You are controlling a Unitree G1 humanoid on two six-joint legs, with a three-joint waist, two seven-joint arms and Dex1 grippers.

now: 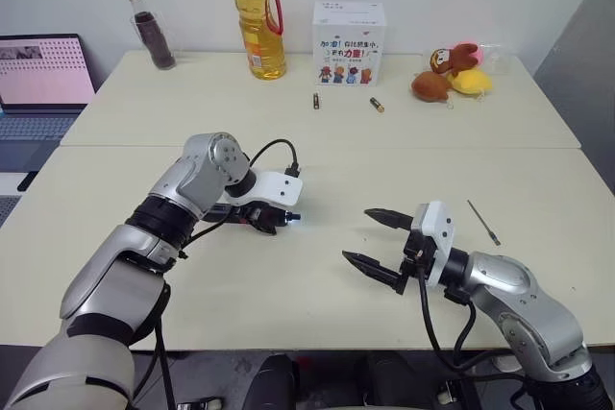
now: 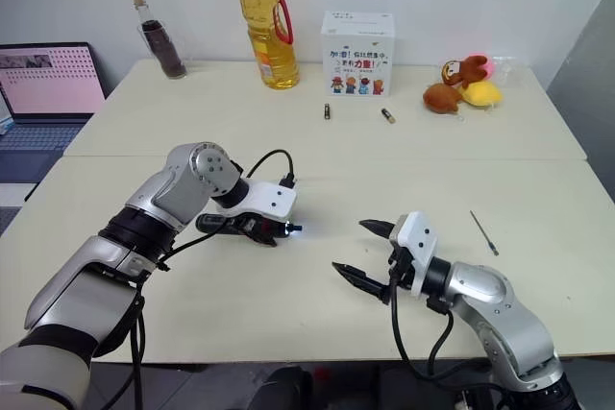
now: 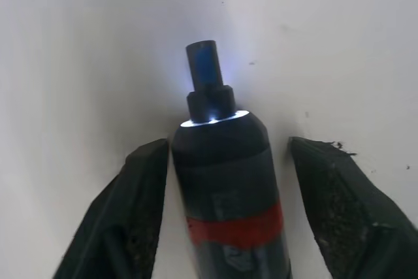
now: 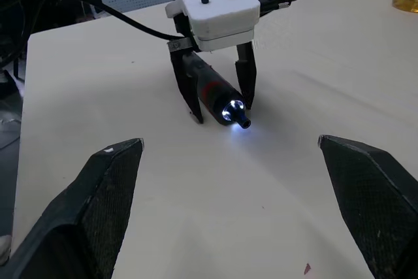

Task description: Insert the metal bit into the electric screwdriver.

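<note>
The electric screwdriver (image 3: pixel 225 181), black with a red band and a lit tip, lies flat on the cream table (image 1: pixel 288 304). My left gripper (image 1: pixel 272 225) points down over it, one finger on each side. In the left wrist view one finger (image 3: pixel 140 187) rests against the barrel, while the other finger (image 3: pixel 333 194) stands a little off it. The metal bit (image 1: pixel 483 222), a thin dark rod, lies on the table to the right. My right gripper (image 1: pixel 356 234) hovers open and empty between the screwdriver's tip and the bit, pointing toward the screwdriver (image 4: pixel 215 96).
Along the far side stand a dark bottle (image 1: pixel 149 31), an oil bottle (image 1: pixel 258 16), a white box (image 1: pixel 349 42) and plush toys (image 1: pixel 452 74). Two small batteries (image 1: pixel 315 100) lie in front of the box. A laptop (image 1: pixel 43 79) sits at the left.
</note>
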